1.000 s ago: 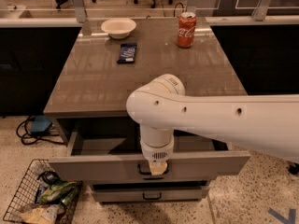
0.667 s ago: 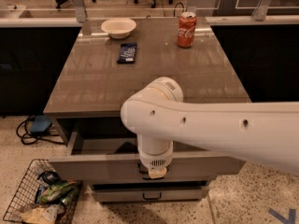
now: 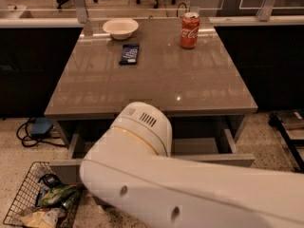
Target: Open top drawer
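The top drawer (image 3: 227, 160) stands pulled out from under the table, its grey front edge showing at the left and right of my arm. Part of its shallow grey interior (image 3: 199, 146) shows behind the front. The black loop handle is hidden. My white arm (image 3: 190, 194) fills the lower part of the camera view and covers the middle of the drawer front. My gripper is hidden behind the arm, down near the drawer front. The lower drawer front is hidden too.
On the grey table top (image 3: 156, 84) stand a white bowl (image 3: 120, 28), a red cola can (image 3: 190, 30) and a dark snack packet (image 3: 129, 53). A wire basket (image 3: 28, 179) with packets sits on the floor at left, cables (image 3: 33, 127) beside it.
My arm has come up closer to the camera and now covers the gripper, the handle and the lower drawer. The top drawer stays pulled out.
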Tool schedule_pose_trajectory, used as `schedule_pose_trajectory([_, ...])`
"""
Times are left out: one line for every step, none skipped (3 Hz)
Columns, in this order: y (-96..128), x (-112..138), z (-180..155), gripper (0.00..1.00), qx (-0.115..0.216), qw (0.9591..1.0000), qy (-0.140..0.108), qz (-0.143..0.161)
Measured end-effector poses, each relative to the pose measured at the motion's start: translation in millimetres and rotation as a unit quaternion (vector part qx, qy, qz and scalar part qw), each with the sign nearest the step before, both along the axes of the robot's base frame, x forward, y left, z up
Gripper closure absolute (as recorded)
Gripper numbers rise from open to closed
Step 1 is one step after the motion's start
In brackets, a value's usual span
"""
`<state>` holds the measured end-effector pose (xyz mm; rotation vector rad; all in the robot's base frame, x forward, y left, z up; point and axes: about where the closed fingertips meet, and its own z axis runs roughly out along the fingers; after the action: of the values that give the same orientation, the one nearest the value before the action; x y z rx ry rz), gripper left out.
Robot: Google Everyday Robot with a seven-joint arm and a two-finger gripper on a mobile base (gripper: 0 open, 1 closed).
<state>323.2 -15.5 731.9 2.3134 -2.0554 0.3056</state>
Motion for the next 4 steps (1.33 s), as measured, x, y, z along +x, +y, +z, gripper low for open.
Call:
schedule_pose_trajectory([-2.5, -5.9, 11.4, 1.00, -0.004, 0.9998, -0.019, 0.000])
schedule_pose_trajectory([-19.4, 16.5, 14.3, 1.00, 0.016, 0.9990, -0.042, 0.006])
schedule_pose_trajectory([-39.3, 59.6, 12.4, 1.00, 0.052, 0.9963, -0.063, 0.027])
schedule_pose_trajectory([-61.4, 100.7, 5.6, 1.00, 0.080, 0.9936, -0.070, 0.039])
